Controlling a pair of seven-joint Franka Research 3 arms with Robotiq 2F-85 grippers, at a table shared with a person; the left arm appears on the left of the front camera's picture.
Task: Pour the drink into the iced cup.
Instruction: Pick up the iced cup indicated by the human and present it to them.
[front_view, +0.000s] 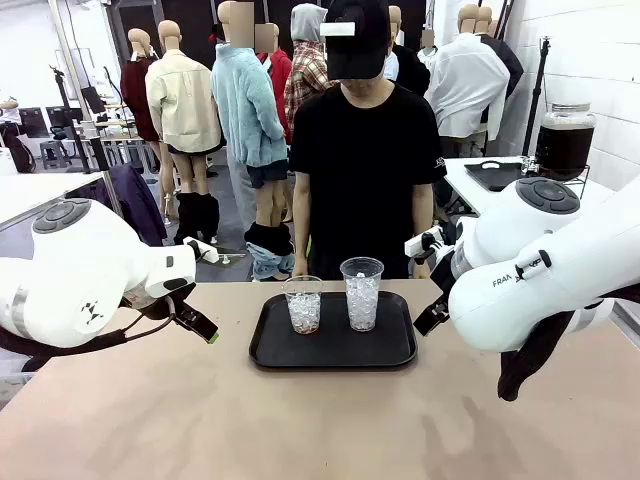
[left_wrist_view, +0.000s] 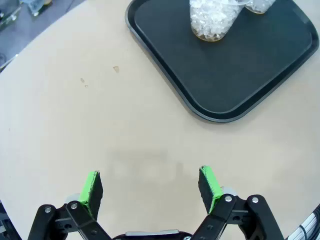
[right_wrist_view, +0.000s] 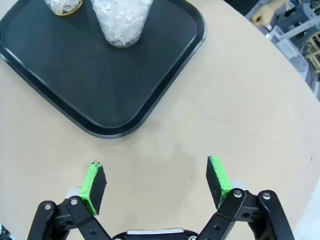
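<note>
We see the right gripper (right_wrist_view: 154, 167) at the bottom edge, its jaws spread wide and nothing between them. Its green pads (right_wrist_view: 93, 182) hang over bare table (right_wrist_view: 240, 110). A black tray (right_wrist_view: 100, 80) lies at upper left, its rounded corner nearest the gripper and apart from it. A cup (right_wrist_view: 122, 22) packed with ice stands on the tray at the top edge. A second cup (right_wrist_view: 64, 6), also iced, stands just beside it, cut off by the frame, with amber liquid (right_wrist_view: 69, 12) at its base.
</note>
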